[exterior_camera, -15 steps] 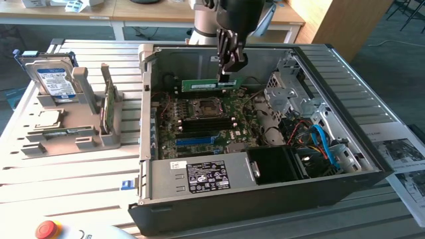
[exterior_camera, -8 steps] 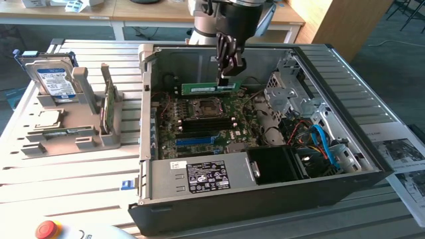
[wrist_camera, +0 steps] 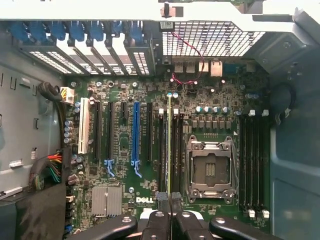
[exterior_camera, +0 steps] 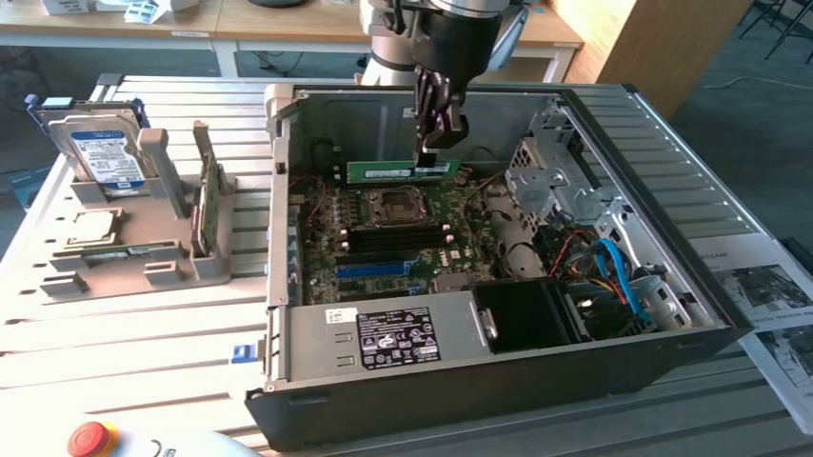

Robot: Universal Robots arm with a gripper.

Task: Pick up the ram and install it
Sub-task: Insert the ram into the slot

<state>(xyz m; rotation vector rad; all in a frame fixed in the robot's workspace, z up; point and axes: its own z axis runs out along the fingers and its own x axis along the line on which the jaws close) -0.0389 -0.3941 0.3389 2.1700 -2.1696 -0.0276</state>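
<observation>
1. At the exterior view's left, on the slatted counter (exterior_camera: 128, 324), we see a grey holder (exterior_camera: 190, 257). It keeps spare parts apart and easy to grip. A hard drive (exterior_camera: 109, 157) stands upright in it, and a matching green stick (exterior_camera: 128, 252) sits near its front.
2. Toward the middle, the open computer case (exterior_camera: 273, 238) lies on its side, so the motherboard (exterior_camera: 381, 257) faces up and its slots can be reached from above.
3. Over the board's far part, the pincer (exterior_camera: 441, 133) hangs straight down, clamped on the upper edge of the ram (exterior_camera: 404, 171). We judge this top grip leaves the lower edge free for a slot.
4. The ram stands on its long edge, and its long axis runs from the exterior view's left to its right, just beyond the CPU socket (exterior_camera: 387, 205). From the wrist it shows edge-on, in line with the dark memory slots (wrist_camera: 177, 150) beside the socket. We cannot tell whether it is seated.
5. Toward the exterior view's right, a metal drive cage (exterior_camera: 553, 181) and blue cables (exterior_camera: 616, 271) sit in the case, well apart from the ram.
</observation>
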